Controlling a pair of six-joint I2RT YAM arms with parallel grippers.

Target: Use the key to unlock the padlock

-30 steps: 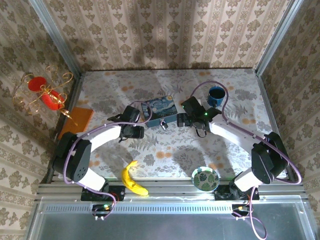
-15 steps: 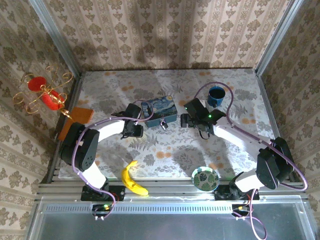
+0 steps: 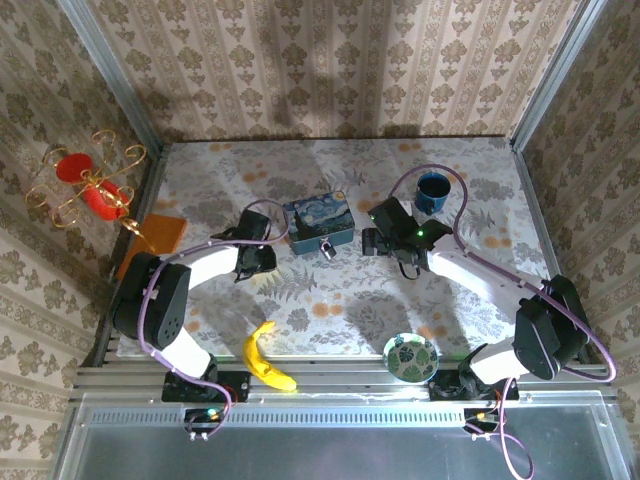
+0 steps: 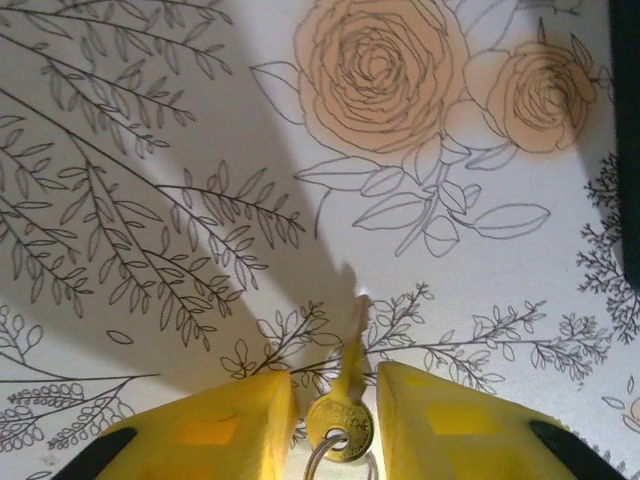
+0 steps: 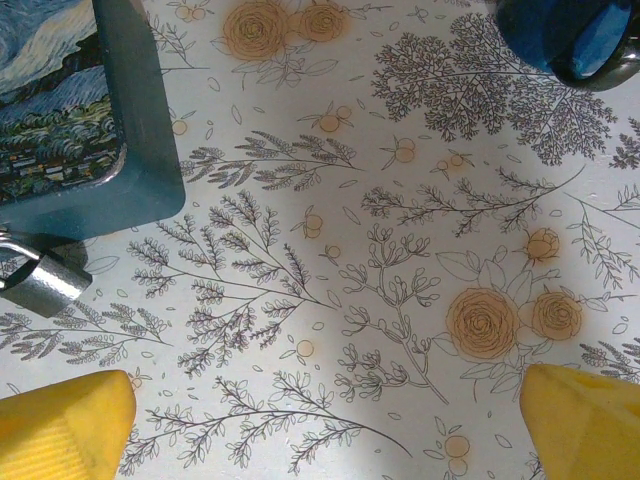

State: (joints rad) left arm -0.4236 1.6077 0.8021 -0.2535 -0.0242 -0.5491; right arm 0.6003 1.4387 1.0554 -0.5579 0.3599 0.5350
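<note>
A small brass key point(image 4: 342, 425) on a wire ring lies on the flowered tablecloth between the yellow fingers point(image 4: 230, 420) of my left gripper point(image 4: 335, 385). The jaws stand narrow, with a thin gap still showing on each side of the key's head. From above, my left gripper point(image 3: 257, 259) sits just left of the blue painted tin point(image 3: 320, 220). The tiny silvery padlock point(image 3: 326, 246) hangs at the tin's front edge. In the right wrist view the padlock point(image 5: 40, 282) lies below the tin's corner point(image 5: 140, 150). My right gripper point(image 5: 325, 388) is wide open over bare cloth, right of the padlock.
A dark blue mug point(image 3: 432, 190) stands at the back right, behind my right gripper point(image 3: 370, 240). A banana point(image 3: 265, 362) and a patterned bowl point(image 3: 410, 356) lie near the front edge. An orange pad point(image 3: 160, 232) and a red candle holder point(image 3: 85, 185) sit at the left.
My left gripper's jaws have narrowed and it has drawn slightly left, away from the tin. The right arm shifted a little a second ago, then stayed still.
</note>
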